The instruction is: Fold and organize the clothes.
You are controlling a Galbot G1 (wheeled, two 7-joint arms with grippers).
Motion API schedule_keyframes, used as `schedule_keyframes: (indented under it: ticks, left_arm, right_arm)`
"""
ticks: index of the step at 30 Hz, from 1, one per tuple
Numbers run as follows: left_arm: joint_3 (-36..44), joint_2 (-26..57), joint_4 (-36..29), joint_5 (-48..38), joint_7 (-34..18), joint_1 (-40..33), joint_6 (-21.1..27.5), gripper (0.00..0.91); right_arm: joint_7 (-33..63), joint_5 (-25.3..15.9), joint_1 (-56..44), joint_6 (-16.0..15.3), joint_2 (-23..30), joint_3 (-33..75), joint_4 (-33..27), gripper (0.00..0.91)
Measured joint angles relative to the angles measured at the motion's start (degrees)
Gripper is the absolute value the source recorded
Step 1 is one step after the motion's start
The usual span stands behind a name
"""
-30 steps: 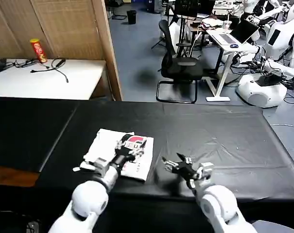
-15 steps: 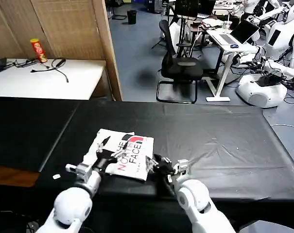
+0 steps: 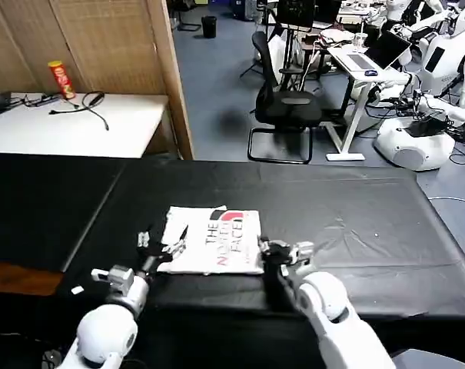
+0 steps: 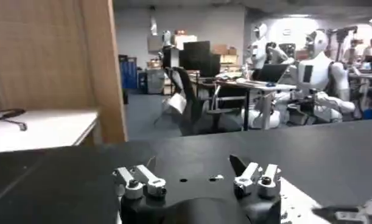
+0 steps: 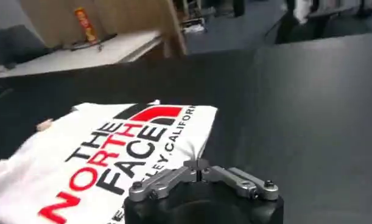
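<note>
T-shirt [image 3: 214, 240] lies folded, print up, low centre of the table [image 3: 355, 215]. Left gripper [image 3: 161, 244] flanks it with jaws apart, right gripper [image 3: 282, 251] with jaws together. Folding looks done; next is squaring it up.

The folded shirt [image 3: 214, 241] lies on the table [image 3: 355, 223], near its front edge. The left gripper [image 3: 161, 244] sits just left of the shirt, the right gripper [image 3: 282, 250] just right of it.

White rounded arms, black-and-silver tools [image 3: 161, 247]
</note>
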Motion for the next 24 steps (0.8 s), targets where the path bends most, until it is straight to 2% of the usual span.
schedule_keyframes:
  ticks: [1,6,11,15,21,24]
  left_arm:
    - [-0.22,0.00,0.18,0.02,-0.02,0.30,-0.20,0.878]
    - [-0.82,-0.03,0.28,-0.49,-1.24,1.55,-0.42,0.878]
    - [-1.66,0.47,0.15,-0.97,-1.29,2.95,-2.04,0.878]
    - [-1.77,1.03,0.61,-1.06,-1.23,4.05,-5.34,0.878]
    - [-1.24,1.44,-0.55,-1.87,-3.54,5.55,-3.92,0.878]
    - [-1.61,2.14,-2.13,-1.97,-4.37,7.25,-3.97,0.878]
  right_arm:
    - [-0.03,0.37,-0.04,-0.15,-0.59,0.53,0.02,0.878]
    - [-0.86,0.39,-1.60,0.35,-3.55,2.63,2.40,0.878]
    - [-0.95,-2.53,-4.99,4.80,-5.81,4.58,7.12,0.878]
    - [-1.27,-8.09,-8.40,11.83,-7.09,5.93,10.70,0.878]
    - [-0.20,-15.71,-14.38,22.75,-7.69,8.04,14.35,0.878]
    - [1.31,-17.53,-18.74,27.28,-7.67,9.41,15.94,0.878]
